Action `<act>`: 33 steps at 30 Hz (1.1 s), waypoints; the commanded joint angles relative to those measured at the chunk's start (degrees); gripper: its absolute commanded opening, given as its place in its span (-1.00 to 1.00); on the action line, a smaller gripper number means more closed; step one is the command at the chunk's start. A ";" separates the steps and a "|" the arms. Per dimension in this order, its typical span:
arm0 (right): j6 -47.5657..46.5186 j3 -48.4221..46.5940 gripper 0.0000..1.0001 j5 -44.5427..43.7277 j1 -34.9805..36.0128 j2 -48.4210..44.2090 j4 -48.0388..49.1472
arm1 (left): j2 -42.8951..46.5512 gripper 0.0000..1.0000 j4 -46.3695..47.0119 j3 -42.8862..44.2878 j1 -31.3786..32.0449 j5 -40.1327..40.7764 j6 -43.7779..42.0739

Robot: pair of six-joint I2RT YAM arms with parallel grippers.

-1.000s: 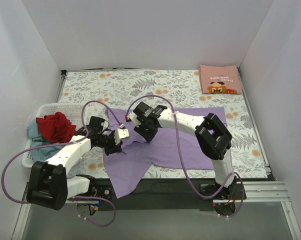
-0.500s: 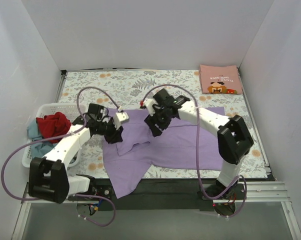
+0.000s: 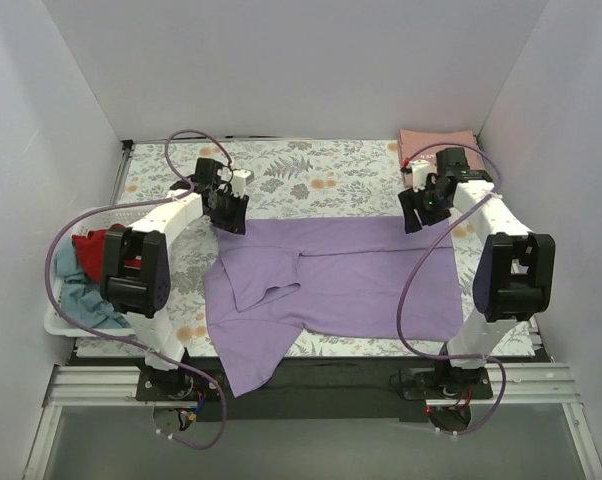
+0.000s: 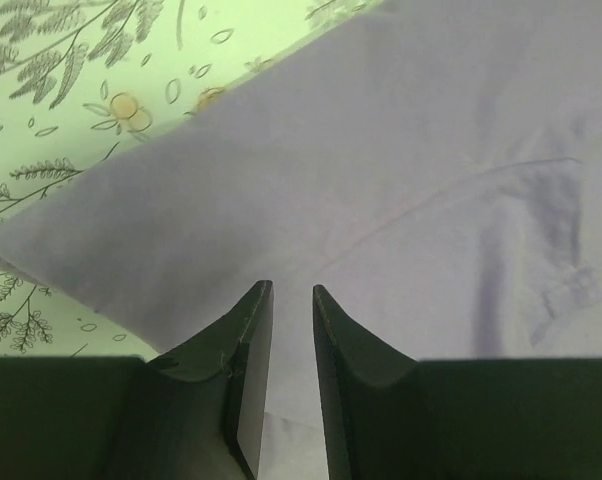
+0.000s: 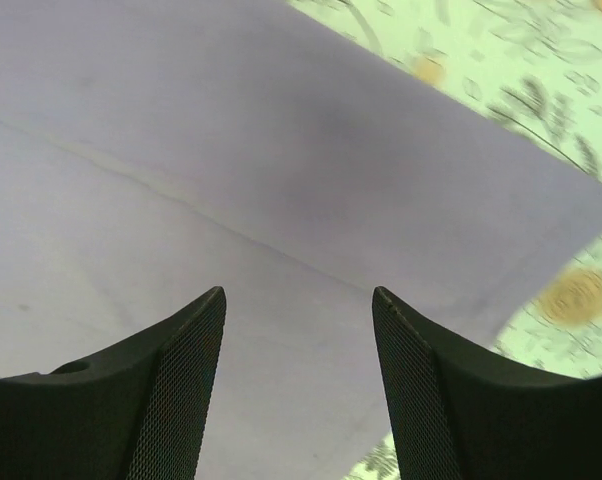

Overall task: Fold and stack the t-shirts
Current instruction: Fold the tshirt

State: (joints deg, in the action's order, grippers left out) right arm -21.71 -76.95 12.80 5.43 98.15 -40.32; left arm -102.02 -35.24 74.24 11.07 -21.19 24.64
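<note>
The lavender-purple t-shirt (image 3: 351, 280) lies spread on the floral table cloth (image 3: 311, 170), its far edge pulled out straight. A fold bunches near its left side, and its near-left part hangs over the front edge. My left gripper (image 3: 233, 218) hovers over the shirt's far-left corner. In the left wrist view (image 4: 291, 288) its jaws stand a narrow gap apart over the cloth (image 4: 401, 150). My right gripper (image 3: 413, 218) is above the far-right corner. It shows wide open and empty (image 5: 299, 290) over the cloth (image 5: 181, 150). A folded salmon-pink t-shirt (image 3: 421, 140) lies at the back right, partly hidden by the right arm.
A white basket (image 3: 91, 215) at the left table edge holds a red t-shirt (image 3: 96, 250) and a grey-blue one (image 3: 76, 295). White walls close in the table on three sides. Purple cables loop from both arms.
Both arms have swung to the far side, the left straight ahead, the right outward to the far right. The shirt's far edge is now stretched out straight.
</note>
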 commanded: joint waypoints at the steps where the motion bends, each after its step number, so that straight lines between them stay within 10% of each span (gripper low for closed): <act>1: -4.56 0.30 0.33 -1.28 -4.37 2.22 -0.56 | -2.13 -0.57 1.04 2.32 -0.08 7.02 2.78; 19: -8.52 10.67 0.31 -1.37 -10.00 -5.60 -1.26 | -8.19 0.02 -3.43 12.15 -6.59 7.92 -13.21; 33: -11.24 20.26 0.25 -9.19 -10.18 -2.61 2.70 | -13.91 -0.06 -1.41 13.56 -7.82 8.62 -16.47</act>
State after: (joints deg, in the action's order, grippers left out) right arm -31.68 -57.45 5.72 -4.49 94.61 -39.97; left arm -116.60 -37.45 86.00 3.99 -12.82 9.82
